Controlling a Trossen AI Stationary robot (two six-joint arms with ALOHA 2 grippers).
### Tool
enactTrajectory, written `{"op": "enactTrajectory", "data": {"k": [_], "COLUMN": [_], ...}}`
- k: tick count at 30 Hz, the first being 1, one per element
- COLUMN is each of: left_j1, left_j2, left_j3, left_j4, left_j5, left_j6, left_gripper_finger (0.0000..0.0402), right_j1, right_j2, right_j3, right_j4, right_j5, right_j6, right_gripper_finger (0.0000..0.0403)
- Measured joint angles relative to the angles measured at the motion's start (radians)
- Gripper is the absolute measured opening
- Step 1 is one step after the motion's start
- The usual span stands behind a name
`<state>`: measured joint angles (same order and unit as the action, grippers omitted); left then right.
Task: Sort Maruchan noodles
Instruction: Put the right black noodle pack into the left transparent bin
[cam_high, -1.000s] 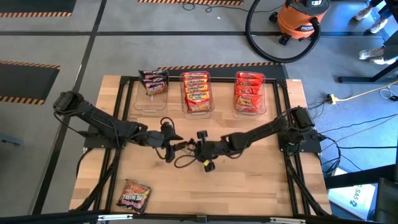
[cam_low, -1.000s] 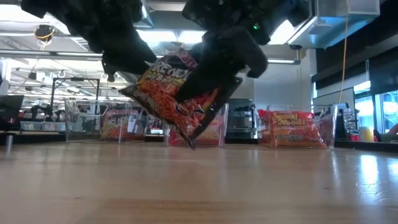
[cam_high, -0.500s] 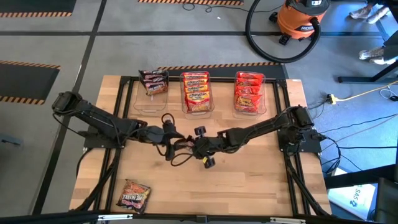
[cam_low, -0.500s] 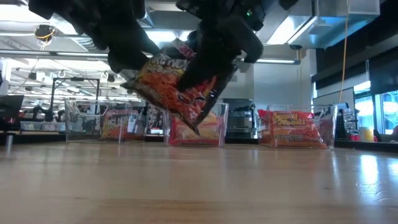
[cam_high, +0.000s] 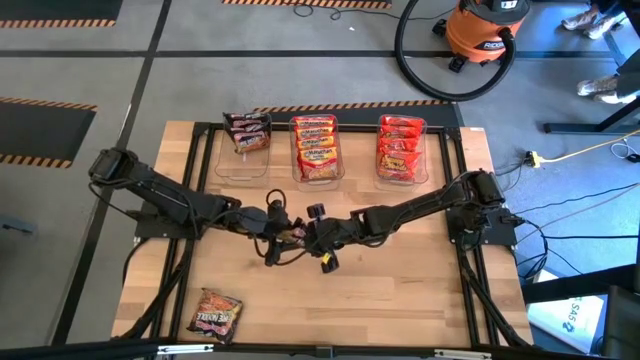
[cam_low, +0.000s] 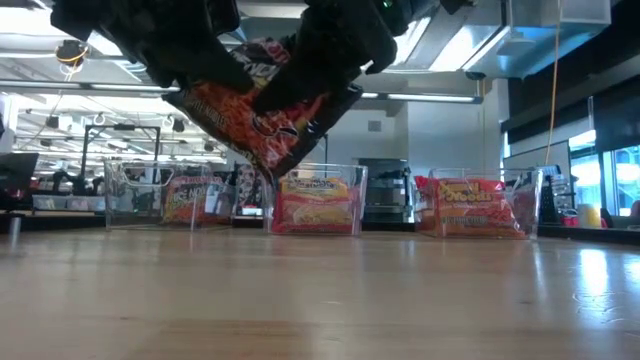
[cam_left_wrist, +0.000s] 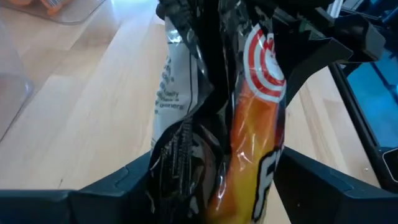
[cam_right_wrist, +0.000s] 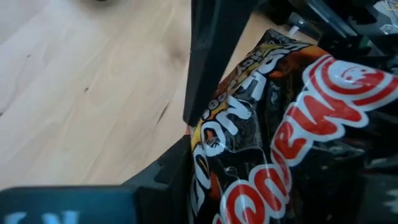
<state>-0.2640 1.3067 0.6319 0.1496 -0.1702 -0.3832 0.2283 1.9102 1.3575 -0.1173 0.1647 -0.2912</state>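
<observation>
Clear plastic marks the sorting line at the far edge of the counter, and here's the score, left to right: the left tub holds a stack of dark packets, the middle tub a stack of orange-yellow packets, and the right tub a stack of red packets. So most of the job looks done. Still to go: a loose dark packet lying flat at the near left corner, well apart from everything, and the held packet hanging in mid-air over the centre. That one sits between the two tools. The left tool has its fingers spread wide on either side of the packet, closing on it, by the look of the left wrist view. The right tool is clenched on the packet's edge, carrying it. Judging by its dark wrapper with orange flames, it probably belongs in the left tub, though that is a guess. Hard to read: from above the arms cover the held packet almost entirely, how many packets each stack contains can't be counted, and the low view hides the near-left packet altogether.
</observation>
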Motion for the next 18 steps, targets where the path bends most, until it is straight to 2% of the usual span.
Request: {"op": "enactTrajectory", "data": {"k": [7,10,18], "left_j1": [-0.001,-0.001,0.0], "left_j2": [0.012,0.011,0.002], "left_j3": [0.0,0.0,0.003], "left_j4": [0.028,0.027,0.042], "left_j5": [0.0,0.003,-0.032], "left_j6": [0.002,0.001,0.018], "left_gripper_finger": [0.019,0.0161,0.014], "right_j1": [0.0,0.001,0.001], "right_j2": [0.0,0.0,-0.049], "right_j3": [0.0,0.0,0.0], "right_j4": [-0.002,0.001,-0.06], "right_j5": [0.001,0.008,0.02], "right_j6": [0.016,0.074,0.098], "right_gripper_finger": [0.0139,0.0152,0.0249]}}
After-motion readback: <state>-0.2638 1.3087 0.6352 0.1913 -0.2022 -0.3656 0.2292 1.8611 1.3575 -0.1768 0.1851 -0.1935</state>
